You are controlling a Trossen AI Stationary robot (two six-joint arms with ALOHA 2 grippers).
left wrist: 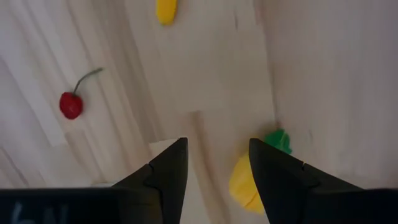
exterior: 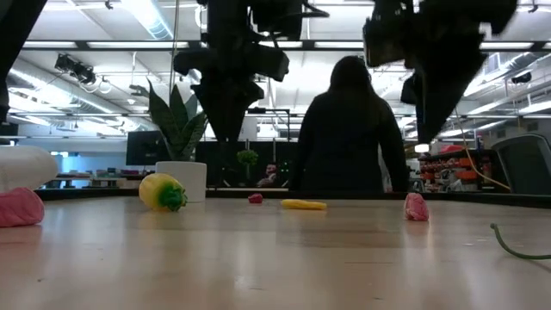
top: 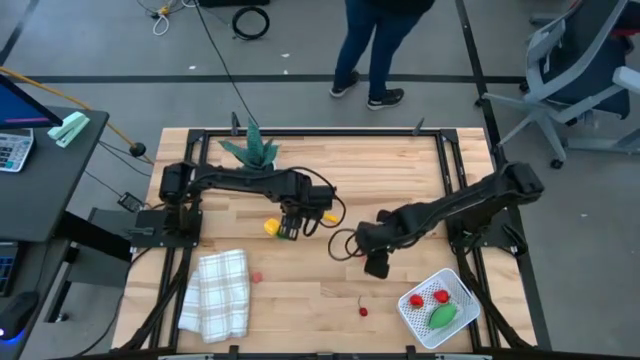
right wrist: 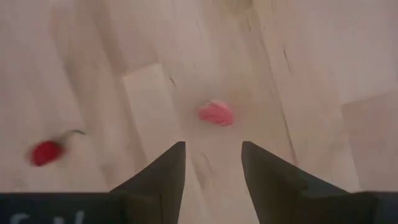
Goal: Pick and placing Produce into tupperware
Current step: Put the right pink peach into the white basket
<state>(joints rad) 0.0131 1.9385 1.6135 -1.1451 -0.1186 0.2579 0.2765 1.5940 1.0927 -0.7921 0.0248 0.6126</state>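
Nearest me, the white rectangular plastic tupperware (top: 439, 306) sits at the front right corner of the wooden worktop (top: 330, 170), holding a green vegetable (top: 442, 317) and two small red pieces (top: 429, 297). A red cherry (top: 363, 311) lies just left of it. Farther in, the right gripper (top: 377, 265) hovers, fingers apart. The left gripper (top: 289, 229), fingers apart too, hangs beside a yellow pepper-like toy (top: 271, 227); I'd shift sideways to straddle it before closing.

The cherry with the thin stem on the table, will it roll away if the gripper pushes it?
Probably a little. The cherry looks round and smooth, so a nudge could roll it across the flat wooden table. Its thin curved stem sticks out sideways and may stop it. It looks tiny, so likely light.
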